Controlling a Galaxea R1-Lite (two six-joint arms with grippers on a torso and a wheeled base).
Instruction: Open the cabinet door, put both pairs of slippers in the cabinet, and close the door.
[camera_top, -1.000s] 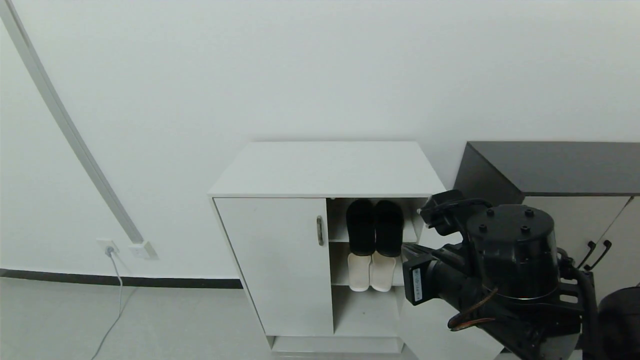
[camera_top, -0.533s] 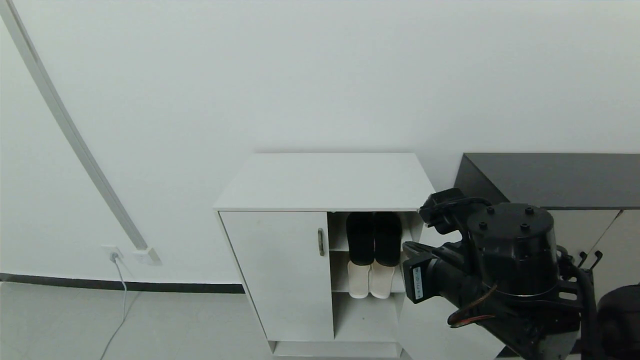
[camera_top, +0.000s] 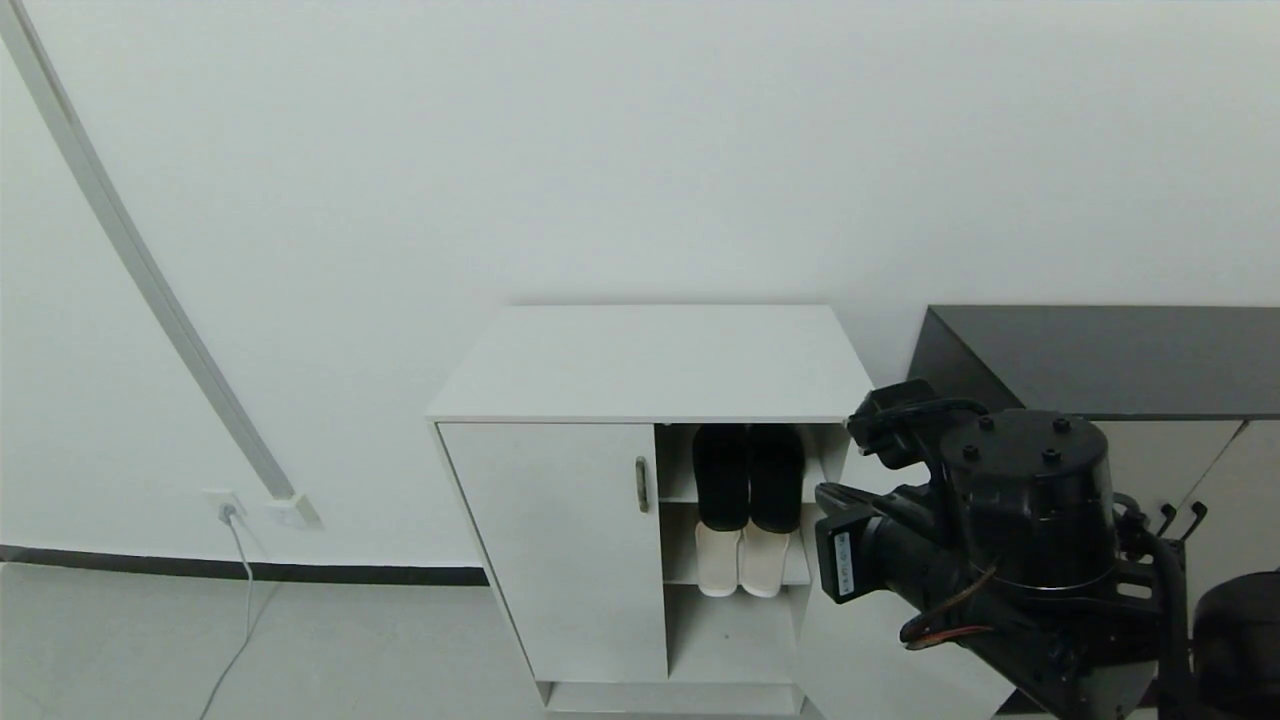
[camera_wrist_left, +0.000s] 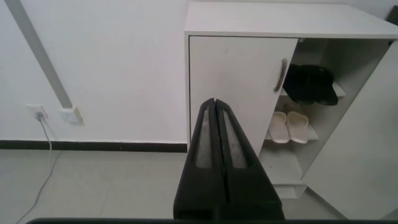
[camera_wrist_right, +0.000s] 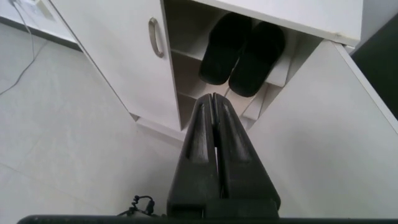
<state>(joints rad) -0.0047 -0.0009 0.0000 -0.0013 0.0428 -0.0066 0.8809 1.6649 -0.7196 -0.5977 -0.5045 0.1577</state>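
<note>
The white cabinet (camera_top: 650, 360) stands against the wall. Its left door (camera_top: 560, 540) is closed, and its right door (camera_top: 860, 660) hangs open beside my right arm (camera_top: 1000, 530). A black pair of slippers (camera_top: 748, 475) sits on the upper shelf, with a white pair (camera_top: 742, 560) on the shelf below. My left gripper (camera_wrist_left: 214, 124) is shut and empty, held well back from the closed door's handle (camera_wrist_left: 283, 74). My right gripper (camera_wrist_right: 214, 102) is also shut and empty, in front of the open compartment below the black slippers (camera_wrist_right: 242, 56), next to the open door (camera_wrist_right: 317, 143).
A dark grey cabinet (camera_top: 1100, 350) stands against the wall right of the white one. A wall socket with a hanging cable (camera_top: 225, 505) and a slanted conduit (camera_top: 130, 250) are at the left. Open floor (camera_top: 300, 650) lies left of the cabinet.
The head camera shifted, so the whole scene sits lower than a second ago. My right arm has edged slightly right. Slippers and doors look unchanged.
</note>
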